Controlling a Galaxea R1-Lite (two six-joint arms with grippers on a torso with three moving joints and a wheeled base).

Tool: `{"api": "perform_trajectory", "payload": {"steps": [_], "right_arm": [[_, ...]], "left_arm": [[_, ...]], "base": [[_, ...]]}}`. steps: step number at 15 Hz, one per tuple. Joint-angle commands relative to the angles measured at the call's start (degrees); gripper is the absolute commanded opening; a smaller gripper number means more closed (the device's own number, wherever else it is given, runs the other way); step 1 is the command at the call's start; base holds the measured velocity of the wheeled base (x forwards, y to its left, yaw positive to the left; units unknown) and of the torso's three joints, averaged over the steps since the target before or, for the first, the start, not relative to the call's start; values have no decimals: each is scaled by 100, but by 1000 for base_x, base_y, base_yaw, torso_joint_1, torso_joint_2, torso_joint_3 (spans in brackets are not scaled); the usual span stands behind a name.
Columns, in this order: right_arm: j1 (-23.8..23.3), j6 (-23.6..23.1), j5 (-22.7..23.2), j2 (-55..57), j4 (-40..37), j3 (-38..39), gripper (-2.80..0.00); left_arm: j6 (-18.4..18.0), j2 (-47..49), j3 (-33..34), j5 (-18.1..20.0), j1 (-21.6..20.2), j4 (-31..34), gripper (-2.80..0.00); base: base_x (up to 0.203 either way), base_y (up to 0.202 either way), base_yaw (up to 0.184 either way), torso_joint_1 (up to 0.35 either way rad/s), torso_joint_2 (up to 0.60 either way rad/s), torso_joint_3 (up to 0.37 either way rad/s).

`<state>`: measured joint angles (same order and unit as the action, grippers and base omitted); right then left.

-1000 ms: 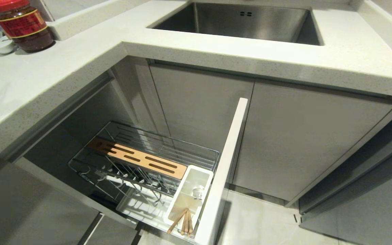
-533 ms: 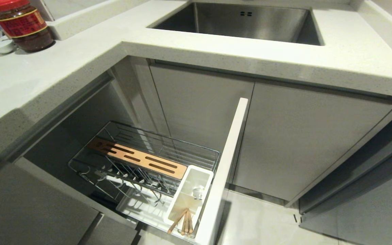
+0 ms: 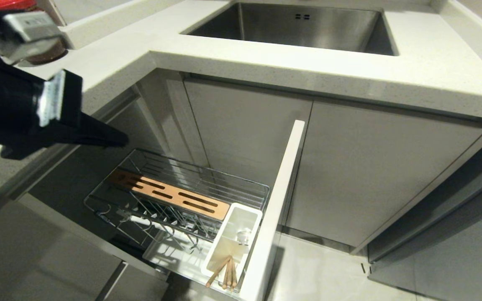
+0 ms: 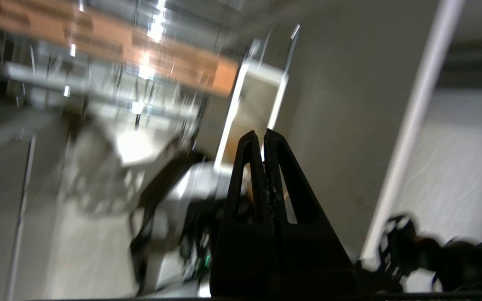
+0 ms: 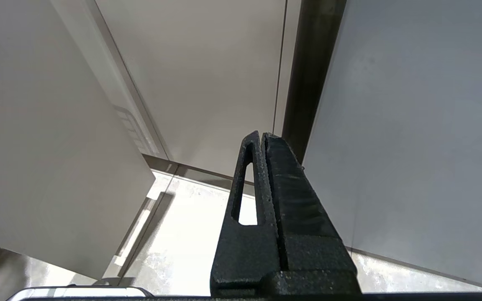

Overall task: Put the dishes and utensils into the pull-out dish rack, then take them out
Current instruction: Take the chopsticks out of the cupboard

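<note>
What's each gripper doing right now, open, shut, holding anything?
Left gripper: shut, holding nothing, above the pull-out dish rack.
Right gripper: shut, holding nothing, parked by the cabinet fronts.

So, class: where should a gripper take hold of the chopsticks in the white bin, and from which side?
Probably from above, pinching the upper ends of the chopsticks: they lean in the bin with those ends showing, and its walls block the sides.

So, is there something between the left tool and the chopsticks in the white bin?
Nothing visible. The left tool, shut and empty, hangs above the rack's far end. The chopsticks lean in the white bin at the near end, open from above.
</note>
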<state>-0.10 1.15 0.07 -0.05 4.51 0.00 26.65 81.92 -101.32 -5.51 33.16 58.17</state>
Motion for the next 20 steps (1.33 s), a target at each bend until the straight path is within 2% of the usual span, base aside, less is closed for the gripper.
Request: {"api": "perform_trajectory", "payload": {"steps": [1, 3, 4, 5, 6, 10, 14, 16, 20], "right_arm": [[1, 0, 1, -4, 6, 149, -280], [1, 0, 1, -4, 6, 149, -280], [1, 0, 1, -4, 6, 149, -280], [1, 0, 1, -4, 5, 149, -280], [1, 0, 1, -4, -2, 149, -280], [1, 0, 1, -4, 6, 149, -280], [1, 0, 1, -4, 6, 149, -280], [1, 0, 1, -4, 6, 149, -280], [1, 0, 1, -4, 6, 149, -280]], "left_arm": [[10, 867, -254, -6, 141, 914, -280], [7, 1320, -432, 5, 301, 1645, -280], [7, 1525, -468, 11, 344, 1797, -280], [5, 1736, -480, 30, 371, 1883, -67], [-15, 1915, -468, 92, 392, 2002, 0], [-490, 2652, -511, 808, 443, 2597, 0], [-624, 3301, -479, 891, 337, 2654, 0], [-849, 3608, -436, 981, 317, 2663, 0], [-908, 4004, -436, 1204, 297, 2621, 0]], "base": [[0, 0, 0, 0, 0, 0], [0, 0, 0, 0, 0, 0], [0, 0, 0, 0, 0, 0], [0, 0, 0, 0, 0, 0], [0, 0, 0, 0, 0, 0], [0, 0, 0, 0, 0, 0], [0, 0, 0, 0, 0, 0], [0, 0, 0, 0, 0, 0], [0, 0, 0, 0, 0, 0]]}}
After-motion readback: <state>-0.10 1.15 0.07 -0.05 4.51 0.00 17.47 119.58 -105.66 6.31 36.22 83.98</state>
